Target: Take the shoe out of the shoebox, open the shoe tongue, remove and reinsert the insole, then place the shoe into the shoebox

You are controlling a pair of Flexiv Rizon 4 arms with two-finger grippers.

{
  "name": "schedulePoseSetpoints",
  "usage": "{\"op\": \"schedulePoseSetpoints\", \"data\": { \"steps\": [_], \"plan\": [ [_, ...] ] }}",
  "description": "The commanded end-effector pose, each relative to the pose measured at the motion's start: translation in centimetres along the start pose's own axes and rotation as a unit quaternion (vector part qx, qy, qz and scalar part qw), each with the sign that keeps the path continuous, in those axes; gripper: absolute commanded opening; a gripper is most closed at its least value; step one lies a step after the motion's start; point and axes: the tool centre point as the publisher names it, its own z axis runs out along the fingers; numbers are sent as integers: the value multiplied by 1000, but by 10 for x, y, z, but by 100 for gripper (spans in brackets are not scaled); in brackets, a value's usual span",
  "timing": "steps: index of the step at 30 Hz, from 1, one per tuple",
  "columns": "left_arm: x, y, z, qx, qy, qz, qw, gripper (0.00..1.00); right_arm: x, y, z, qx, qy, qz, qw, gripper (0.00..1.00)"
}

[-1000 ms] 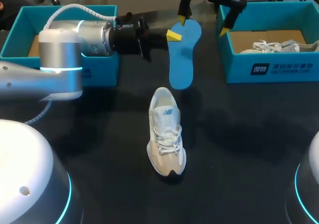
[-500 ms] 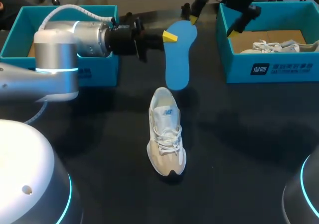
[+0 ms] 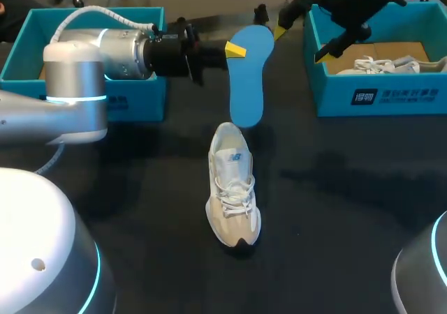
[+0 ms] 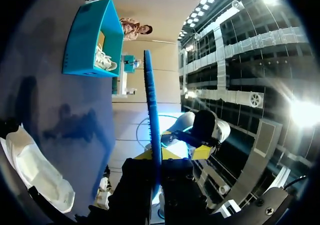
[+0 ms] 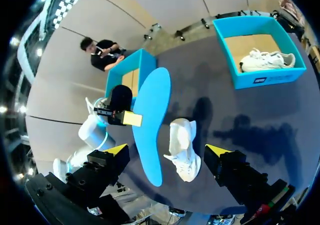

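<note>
Nearest me, one white shoe (image 3: 232, 185) lies on the dark table (image 3: 349, 209), toe toward me and well apart from both boxes. Just beyond its heel hangs the single blue insole (image 3: 248, 77), lifted off the table. My left gripper (image 3: 235, 49) is clamped on its far end. Farther back stand two teal boxes: the left shoebox (image 3: 136, 103) behind my left arm, and the right shoebox (image 3: 405, 94) with a second shoe (image 3: 391, 64) inside. My right gripper (image 3: 300, 42) hovers by that box's left wall, fingers spread and holding nothing. A second ago one of its tips was at the insole's end. It has since drawn away to the right, and the insole has shifted slightly left.
</note>
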Motion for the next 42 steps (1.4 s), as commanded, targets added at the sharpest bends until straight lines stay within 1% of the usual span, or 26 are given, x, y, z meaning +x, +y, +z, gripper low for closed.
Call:
{"op": "schedulePoseSetpoints", "data": {
  "steps": [1, 5, 8, 10, 14, 19, 26, 28, 30, 34, 35, 36, 37, 41, 42],
  "plan": [
    [4, 3, -3, -2, -1, 11, 1000, 0, -8, -4, 5, 2, 150, -1, 989, 100],
    [6, 3, -5, -10, -9, 52, 999, 0, -11, -5, 8, 2, 183, 1, 983, 100],
    [11, 7, -8, -30, 9, 74, 997, 0, -15, -6, 11, 12, 210, 5, 978, 100],
    [14, 8, -9, -35, 15, 91, 995, 0, -17, -6, 13, 10, 231, 2, 973, 100],
    [17, 7, -11, -33, 5, 127, 991, 0, -19, -6, 17, 14, 249, 0, 968, 100],
    [20, 7, -14, -27, 4, 172, 985, 0, -22, -6, 17, 2, 269, -2, 963, 100],
    [22, 7, -18, -24, -11, 279, 960, 0, -26, -2, 15, -6, 292, 3, 957, 100],
    [24, 7, -20, -16, 0, 296, 955, 0, -27, -2, 15, -5, 291, 4, 957, 100],
    [25, 6, -22, -10, 1, 348, 938, 0, -28, -1, 15, -4, 299, 2, 954, 100],
    [27, 3, -25, -1, 4, 418, 909, 0, -29, 1, 15, 1, 311, -3, 950, 100],
    [29, 3, -26, 5, 6, 442, 897, 0, -29, 2, 15, 1, 318, -5, 948, 100],
    [30, 2, -26, 4, 7, 469, 883, 0, -30, 3, 15, 1, 320, -5, 947, 100],
    [31, 2, -27, 6, 9, 481, 877, 0, -30, 3, 15, 1, 320, -5, 947, 100],
    [37, -1, -27, 3, 1, 568, 823, 0, -31, 6, 13, -3, 328, -7, 945, 100],
    [38, -2, -27, -1, -3, 598, 801, 0, -31, 6, 13, -2, 327, -4, 945, 100]
  ]
}}
